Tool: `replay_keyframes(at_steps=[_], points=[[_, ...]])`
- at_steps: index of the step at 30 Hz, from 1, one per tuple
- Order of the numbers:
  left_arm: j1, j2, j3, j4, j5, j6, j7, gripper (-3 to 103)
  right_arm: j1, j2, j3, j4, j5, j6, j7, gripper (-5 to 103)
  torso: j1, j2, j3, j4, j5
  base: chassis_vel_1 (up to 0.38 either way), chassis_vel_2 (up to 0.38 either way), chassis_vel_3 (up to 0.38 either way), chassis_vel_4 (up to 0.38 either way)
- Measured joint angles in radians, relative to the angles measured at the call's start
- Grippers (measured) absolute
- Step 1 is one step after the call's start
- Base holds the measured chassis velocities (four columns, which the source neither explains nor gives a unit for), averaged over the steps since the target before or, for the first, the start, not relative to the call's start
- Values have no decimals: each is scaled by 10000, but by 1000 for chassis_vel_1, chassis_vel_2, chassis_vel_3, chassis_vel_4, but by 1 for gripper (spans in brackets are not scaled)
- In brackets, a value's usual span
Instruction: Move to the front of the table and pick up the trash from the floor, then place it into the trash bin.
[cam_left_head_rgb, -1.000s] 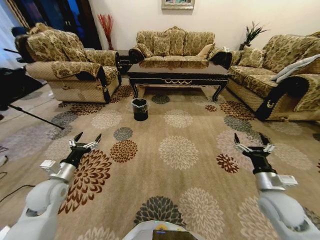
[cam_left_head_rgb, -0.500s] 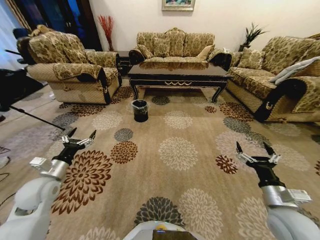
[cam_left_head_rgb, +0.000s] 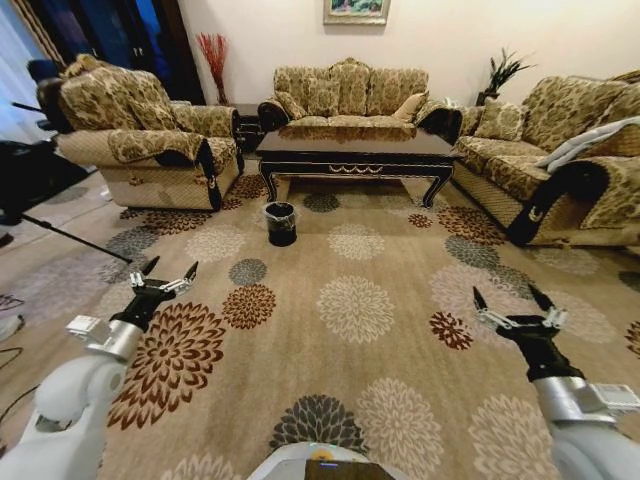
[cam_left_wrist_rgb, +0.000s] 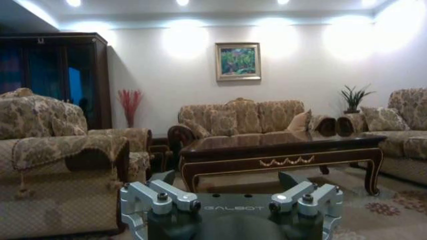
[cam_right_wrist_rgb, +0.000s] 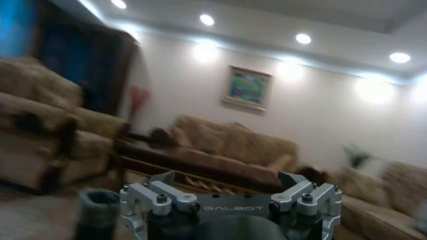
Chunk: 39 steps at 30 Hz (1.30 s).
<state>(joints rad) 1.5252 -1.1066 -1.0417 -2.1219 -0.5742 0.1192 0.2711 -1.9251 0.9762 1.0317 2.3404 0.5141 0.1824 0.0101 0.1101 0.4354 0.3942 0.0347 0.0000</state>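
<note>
The dark glossy table with gold scrollwork stands far ahead between the sofas, and also appears in the left wrist view. The small black trash bin with a clear liner sits on the patterned floor just before the table's left leg; it looks blurred in the right wrist view. The trash is out of view. My left gripper hovers open and holds nothing over the carpet at lower left. My right gripper hovers open at lower right, also holding nothing.
A patterned armchair stands at left, a sofa behind the table, and another sofa at right. A dark tripod leg crosses the floor at far left. Wide open carpet lies between me and the bin.
The whole head view has shifted slightly, so the camera has moved. My right arm has moved outward; the left gripper has risen a little. Both stay open.
</note>
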Motion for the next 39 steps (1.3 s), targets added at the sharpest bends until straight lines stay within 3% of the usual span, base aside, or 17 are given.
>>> replay_keyframes(at_steps=[1,6,14,20,29,39], points=[[24,-55,46,-41,67,-5,18,100,18,-36,12,8,66,233,-519,100,27,80,52,-1,0,0,0,0,0],[119,-124,93,-213,157,-8,76,100,79,-95,-34,116,285,232,-811,100,111,317,207,-1,1,0,0,0,0],[273,-142,-11,-356,166,-18,100,100,-61,-259,-12,319,-29,-988,694,100,255,705,451,-1,1,0,0,0,0],[307,-202,12,-400,210,-34,171,100,-203,-352,34,585,-216,-1394,972,100,342,920,579,0,0,0,0,0,0],[304,-253,101,-364,319,-84,258,100,-234,-463,127,643,-180,-1059,329,100,495,1305,811,-1,0,0,0,0,0],[400,-400,-99,-338,352,-169,221,100,-49,-601,-64,611,473,-1012,468,100,653,1700,1048,-1,1,0,0,0,0]])
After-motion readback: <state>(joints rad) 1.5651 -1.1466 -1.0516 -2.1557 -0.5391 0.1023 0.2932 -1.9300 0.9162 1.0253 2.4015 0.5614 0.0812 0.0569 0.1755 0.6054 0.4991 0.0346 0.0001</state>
